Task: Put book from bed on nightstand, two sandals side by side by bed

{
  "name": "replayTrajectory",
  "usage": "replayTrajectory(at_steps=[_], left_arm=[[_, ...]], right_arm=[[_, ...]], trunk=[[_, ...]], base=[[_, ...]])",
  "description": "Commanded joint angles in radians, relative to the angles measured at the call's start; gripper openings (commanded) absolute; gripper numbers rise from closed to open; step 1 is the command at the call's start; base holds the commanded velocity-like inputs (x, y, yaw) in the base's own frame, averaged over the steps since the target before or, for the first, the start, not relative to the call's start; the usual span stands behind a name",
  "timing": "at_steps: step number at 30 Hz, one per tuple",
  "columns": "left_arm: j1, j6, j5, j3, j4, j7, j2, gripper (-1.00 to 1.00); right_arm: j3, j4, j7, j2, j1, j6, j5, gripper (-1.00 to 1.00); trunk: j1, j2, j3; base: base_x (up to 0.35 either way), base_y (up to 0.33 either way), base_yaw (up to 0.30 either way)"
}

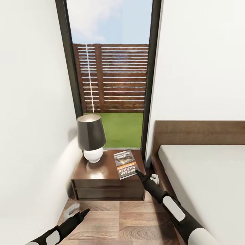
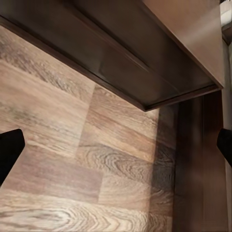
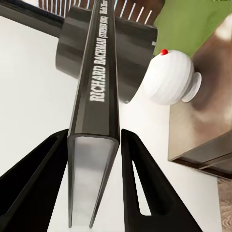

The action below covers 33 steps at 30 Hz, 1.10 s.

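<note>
The right gripper [image 3: 94,179] is gripping the book [image 1: 125,164] by its edge, jaws clenched on it, and holding it above the nightstand [image 1: 98,173] beside the lamp [image 1: 91,137]; lowering it looks next, while the left gripper [image 1: 84,212], jaws spread, is idling.

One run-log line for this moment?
stage: placing book | book: over nightstand beside lamp | right gripper: jaws astride book | left gripper: open, low over floor
</note>
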Motion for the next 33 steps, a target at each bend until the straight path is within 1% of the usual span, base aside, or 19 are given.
replayTrajectory(at_steps=[1,33], left_arm=[[-0.001,-0.002,-0.006,0.008,0.001,-0.004,0.0,1.0],[-0.001,-0.002,-0.006,0.007,0.001,-0.002,0.0,1.0]], right_arm=[[0.003,0.0,0.001,-0.001,-0.001,0.004,-0.011,-1.0],[0.004,0.002,0.008,-0.001,-0.001,0.004,-0.012,-1.0]], trunk=[[0.0,0.0,-0.001],[0.0,0.0,-0.001]], base=[[0.176,0.0,0.0],[0.176,0.0,0.0]])
